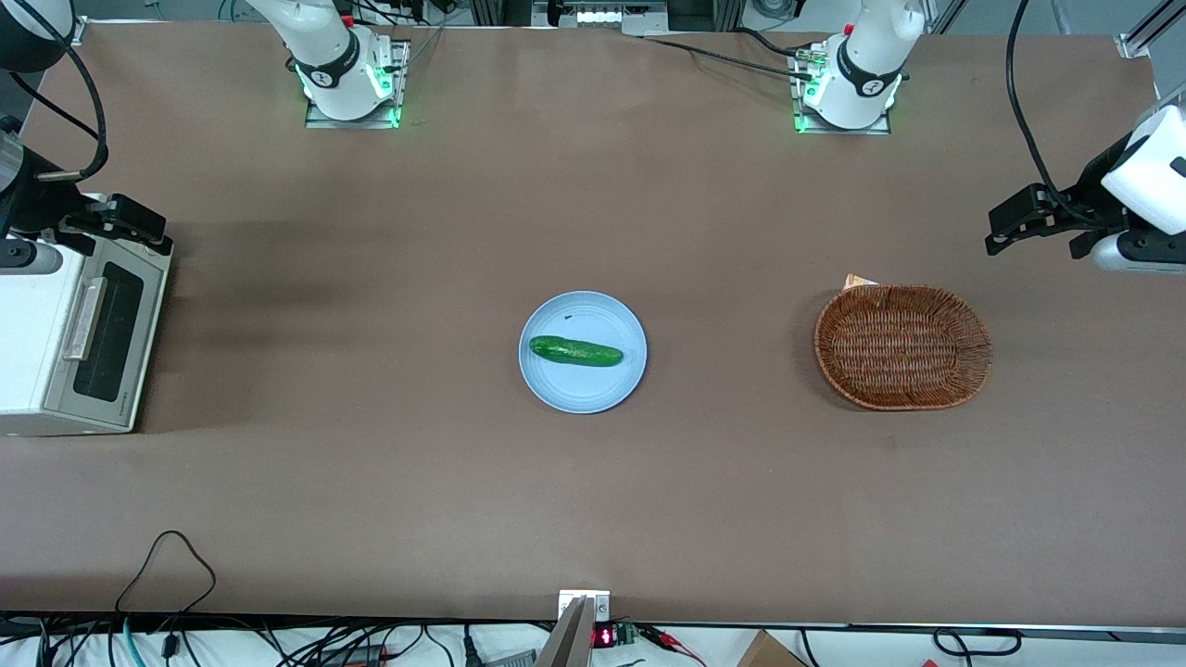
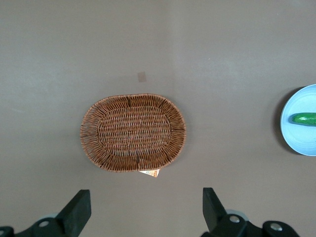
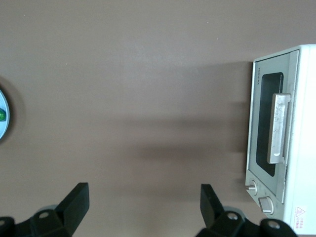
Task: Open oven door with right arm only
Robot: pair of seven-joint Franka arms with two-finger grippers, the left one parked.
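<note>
Oven door (image 1: 109,345): shut, far left edge of front frame, mid-height, facing the plate (image 1: 583,352).
Handling: likely stiff hinged metal and glass; smooth.
Grasp: pale bar handle (image 3: 278,128), mid-bar.
Gripper (image 3: 143,205): fingers apart, holding nothing, above bare table (image 1: 371,482) near the door.
Right arm (image 1: 37,199): upper left.
Writing: small print on door, unreadable.

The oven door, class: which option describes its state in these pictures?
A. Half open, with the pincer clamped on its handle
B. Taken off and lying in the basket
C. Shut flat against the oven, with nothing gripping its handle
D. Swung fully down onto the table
C: the oven door sits flush in the white oven, and the open pincer hangs apart from the bar handle.
</note>
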